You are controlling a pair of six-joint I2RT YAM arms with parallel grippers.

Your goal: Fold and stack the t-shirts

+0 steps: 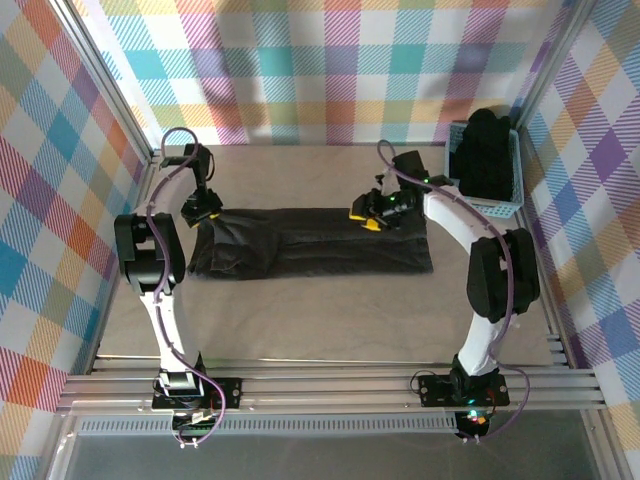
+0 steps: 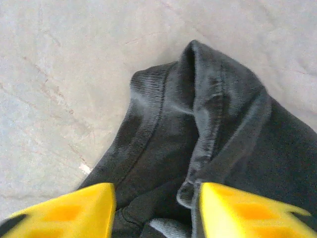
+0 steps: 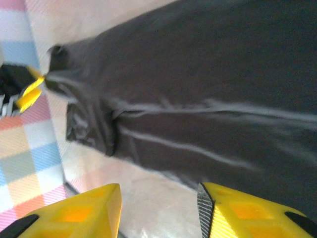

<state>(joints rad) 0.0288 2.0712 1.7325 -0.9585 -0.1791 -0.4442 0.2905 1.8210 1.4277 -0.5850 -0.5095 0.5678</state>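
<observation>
My left gripper (image 2: 156, 197) stands partly open over the bunched left corner of the t-shirt (image 1: 310, 245). Cloth lies loose between its fingers, unpinched, and that lump could spoil the fold. The shirt lies as a long band across the table (image 1: 300, 325), and my right gripper (image 3: 158, 198), parted and empty near its far right edge, could snag extra layers.

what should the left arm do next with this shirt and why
Probably lower the left fingers and pinch the bunched left end of the t-shirt, ready to tug it flat: it lies as a long folded strip, but that end is rumpled and the fingers stand apart right over it.
</observation>
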